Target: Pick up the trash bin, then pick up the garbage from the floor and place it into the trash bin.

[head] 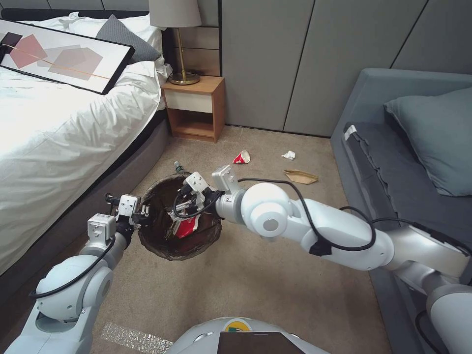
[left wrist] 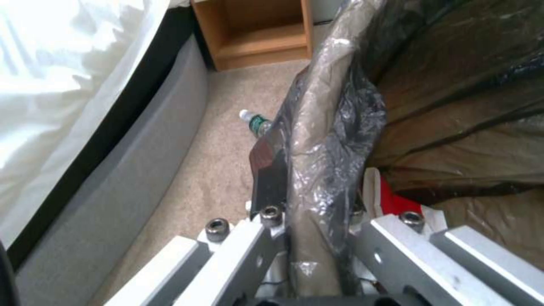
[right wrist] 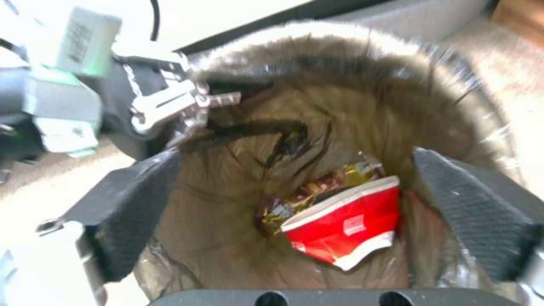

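The left gripper (head: 142, 212) clamps the trash bin (head: 162, 246) by its 9 o'clock rim, while the right gripper (head: 184, 209) hangs over the mouth, fingers spread and empty, a red wrapper (right wrist: 346, 225) lying directly below them inside.

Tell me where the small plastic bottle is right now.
In the head view the bottle lies on the carpet just beyond the trash bin, toward the nightstand.
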Tool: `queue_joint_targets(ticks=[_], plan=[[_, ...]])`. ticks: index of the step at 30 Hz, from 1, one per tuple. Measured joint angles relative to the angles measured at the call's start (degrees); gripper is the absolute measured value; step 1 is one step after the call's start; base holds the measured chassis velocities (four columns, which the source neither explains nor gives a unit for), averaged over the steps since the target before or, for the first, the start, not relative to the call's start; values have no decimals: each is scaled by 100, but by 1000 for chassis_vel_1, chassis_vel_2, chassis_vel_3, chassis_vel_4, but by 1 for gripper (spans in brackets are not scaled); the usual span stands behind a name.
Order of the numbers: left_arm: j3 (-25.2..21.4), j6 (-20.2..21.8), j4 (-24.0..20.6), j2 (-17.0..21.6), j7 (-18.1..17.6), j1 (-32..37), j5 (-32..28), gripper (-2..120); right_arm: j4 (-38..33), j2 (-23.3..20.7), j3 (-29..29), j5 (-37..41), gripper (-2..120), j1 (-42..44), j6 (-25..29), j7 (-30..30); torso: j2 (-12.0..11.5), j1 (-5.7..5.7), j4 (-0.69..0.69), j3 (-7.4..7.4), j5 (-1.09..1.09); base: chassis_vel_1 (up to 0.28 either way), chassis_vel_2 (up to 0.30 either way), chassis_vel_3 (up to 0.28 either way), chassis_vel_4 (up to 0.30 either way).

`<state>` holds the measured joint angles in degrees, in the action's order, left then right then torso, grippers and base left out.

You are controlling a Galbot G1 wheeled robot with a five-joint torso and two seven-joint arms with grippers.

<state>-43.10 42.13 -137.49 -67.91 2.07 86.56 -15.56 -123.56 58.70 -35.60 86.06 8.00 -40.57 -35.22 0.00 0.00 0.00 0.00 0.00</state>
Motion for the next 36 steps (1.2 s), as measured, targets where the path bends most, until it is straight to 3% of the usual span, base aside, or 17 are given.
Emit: queue_joint_targets(ticks=[6,10,12,13,16,17,19,20,21,23,24,27,34,36], plan=[[-1,0,14,10,-2,-12,-1,0,-382,-339,398,262,100,-96,10,-81,0,0,-1,0,1,0,0,0,0],[-1,0,25,12,-2,-16,-4,0,-674,-710,993,322,100,12,30,-41,0,0,1,0,0,0,0,0,0],[11,0,25,7,-1,-19,-5,0,-874,-1074,1681,210,100,385,89,92,0,0,-1,0,2,0,0,0,0],[11,0,25,7,-1,-19,-5,0,-874,-1074,1681,210,100,385,89,92,0,0,-1,0,2,0,0,0,0],[32,0,11,8,-1,-13,-5,0,-1074,-1566,3087,-186,100,1548,282,352,0,0,-1,0,3,0,0,0,0],[32,0,11,8,-1,-13,-5,0,-1074,-1566,3087,-186,100,1548,282,352,0,0,-1,0,3,0,0,0,0],[42,0,-2,11,1,-11,-5,0,-1166,-1744,4204,-492,100,2609,424,558,0,0,-3,0,4,0,0,0,0],[42,0,-2,11,1,-11,-5,0,-1166,-1744,4204,-492,100,2609,424,558,0,0,-3,0,4,0,0,0,0],[47,0,-7,11,3,-10,-5,0,-1196,-1743,4707,-771,100,3150,507,723,1,0,-2,-1,0,0,0,0,0],[69,1,-8,2,3,-10,-1,0,-1262,-1512,5685,-1192,100,4258,578,957,0,0,-3,0,4,0,0,0,0],[69,1,-8,2,3,-10,-1,0,-1262,-1512,5685,-1192,100,4258,578,957,0,0,-3,0,4,0,0,0,0],[98,1,-24,5,9,-5,5,0,-1301,-910,6711,-1775,100,5300,638,1141,1,0,0,-1,1,0,0,0,0],[67,1,-33,36,15,12,-7,0,-1228,-269,7415,-2970,100,6377,805,1681,0,0,0,-1,2,0,0,0,0],[58,1,-33,41,21,12,-11,0,-1111,246,7678,-3797,100,6999,1151,2044,1,0,0,-1,1,0,0,0,0]])
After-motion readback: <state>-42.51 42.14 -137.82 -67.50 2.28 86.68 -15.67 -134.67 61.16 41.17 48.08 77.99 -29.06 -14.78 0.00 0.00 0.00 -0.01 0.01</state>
